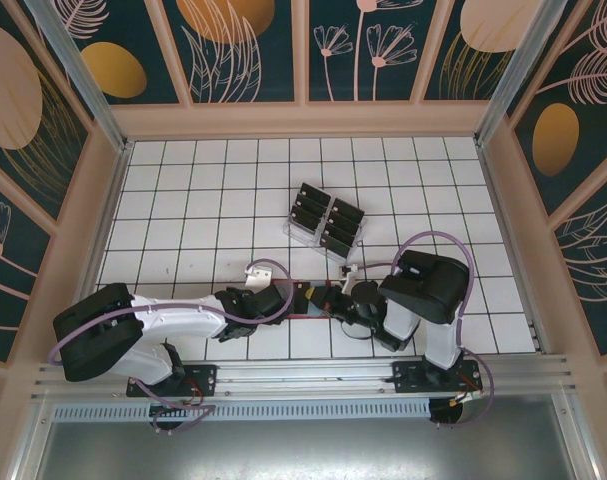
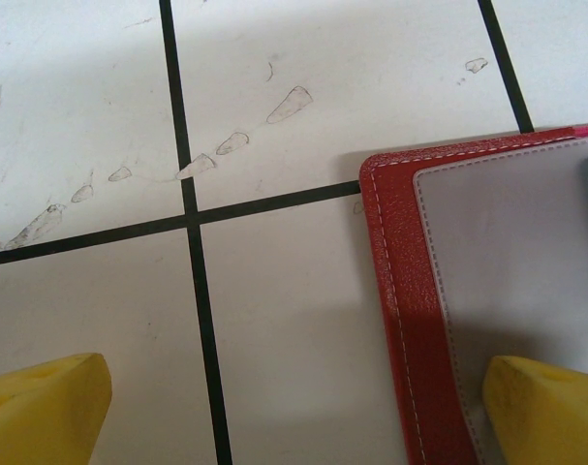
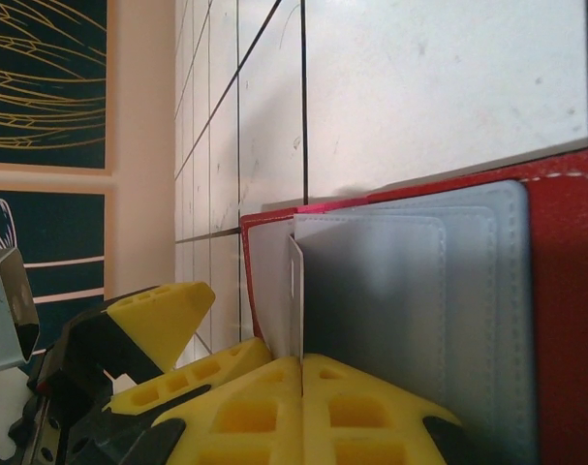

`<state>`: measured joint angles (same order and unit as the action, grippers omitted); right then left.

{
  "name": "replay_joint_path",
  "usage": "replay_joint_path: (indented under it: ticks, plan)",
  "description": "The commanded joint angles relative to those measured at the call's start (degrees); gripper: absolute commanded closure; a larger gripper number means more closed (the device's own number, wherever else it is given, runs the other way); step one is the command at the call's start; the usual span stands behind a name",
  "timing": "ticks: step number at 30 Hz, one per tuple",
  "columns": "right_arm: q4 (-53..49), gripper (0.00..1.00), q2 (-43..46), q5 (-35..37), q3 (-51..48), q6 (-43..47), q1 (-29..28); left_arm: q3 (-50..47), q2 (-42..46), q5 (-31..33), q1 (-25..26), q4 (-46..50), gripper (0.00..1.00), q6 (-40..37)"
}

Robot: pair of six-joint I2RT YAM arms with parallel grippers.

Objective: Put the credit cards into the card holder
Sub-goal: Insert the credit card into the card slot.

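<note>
Wallet (image 2: 487,271) lies open near the desk's (image 2: 274,320) near edge, between both arms. Right tool (image 3: 301,373) is clamped on what appears to be a thin card (image 3: 295,291), edge-on, with the pocket directly ahead. Left tool (image 2: 294,412) gapes wide and empty, straddling the wallet's corner.

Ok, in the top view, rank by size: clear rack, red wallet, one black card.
1. clear rack
2. red wallet, partly hidden, so its rank against the rack is unsure
3. black card, clearly smallest

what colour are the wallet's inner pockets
Pale grey inner pockets, on the red card holder; clearest in the right wrist view.
</note>
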<state>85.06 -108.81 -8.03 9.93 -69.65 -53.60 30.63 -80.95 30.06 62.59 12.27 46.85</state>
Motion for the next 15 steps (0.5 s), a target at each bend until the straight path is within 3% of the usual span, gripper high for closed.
replay_joint_path:
  ticks: [1,11,15]
  plan:
    - [-5.13,1.0,-1.39,-1.51,1.2,-0.1,0.08,-1.07,-0.53,-0.27,0.17,1.35,0.01,0.66]
    - [-12.26,1.0,1.61,-3.81,3.29,1.54,0.99,-1.01,-0.02,-0.36,0.16,1.17,0.01,1.45]
    - [-19.72,0.87,6.64,-3.85,4.52,4.21,1.66,-0.84,1.17,-0.03,0.14,1.56,0.01,1.88]
